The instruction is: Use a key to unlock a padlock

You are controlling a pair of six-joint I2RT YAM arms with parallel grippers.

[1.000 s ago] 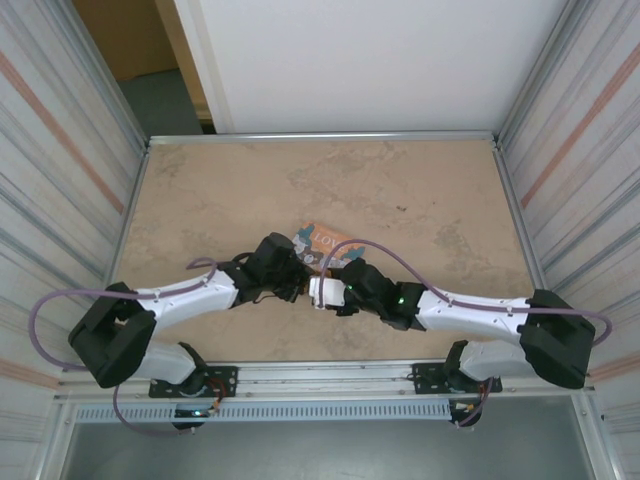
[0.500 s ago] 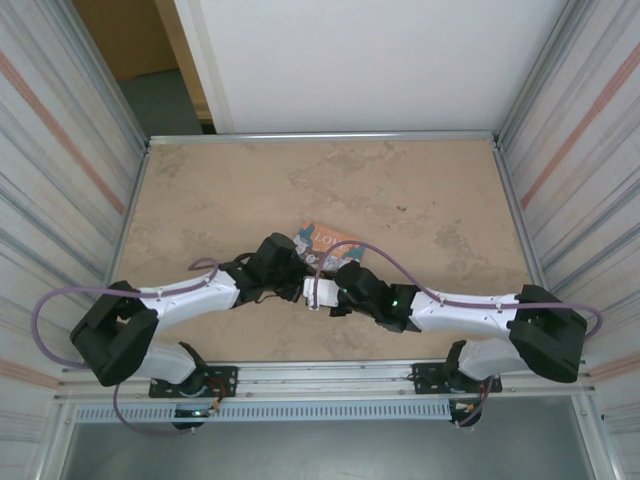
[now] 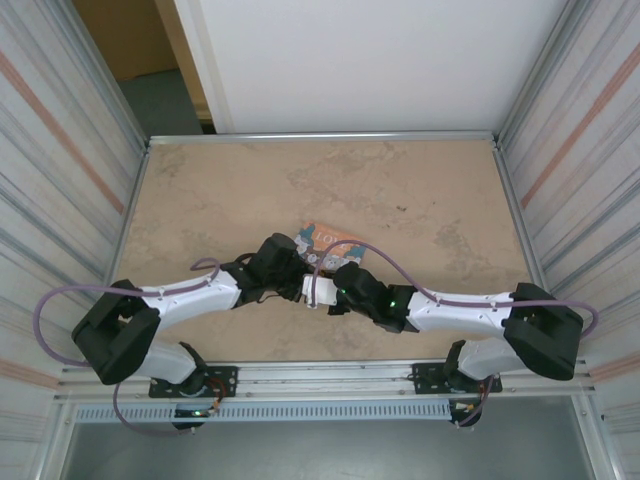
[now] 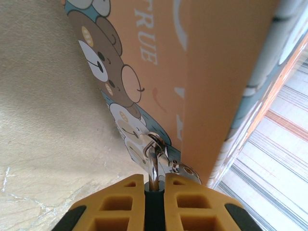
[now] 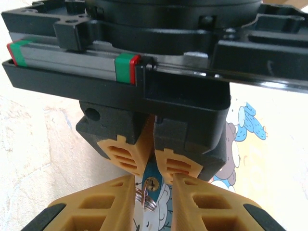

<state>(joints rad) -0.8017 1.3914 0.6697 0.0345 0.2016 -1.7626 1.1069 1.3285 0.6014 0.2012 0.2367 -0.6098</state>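
Right gripper (image 5: 153, 188) has advanced and its jaws have narrowed, but they stand apart either side of the ring (image 5: 146, 198) under the padlock (image 5: 155, 173); nothing grasped. Left gripper (image 5: 154, 161) stays clamped on padlock, before the tin (image 5: 260, 159). Key indistinguishable. Judgement: grasp imminent.

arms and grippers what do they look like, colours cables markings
The left arm and right arm have white links with black joints; a mauve cable loops along each. Green lights glow on the right arm. The left gripper and right gripper have orange-yellow cut-out fingers; the left gripper's black body carries a rail marked green and red.
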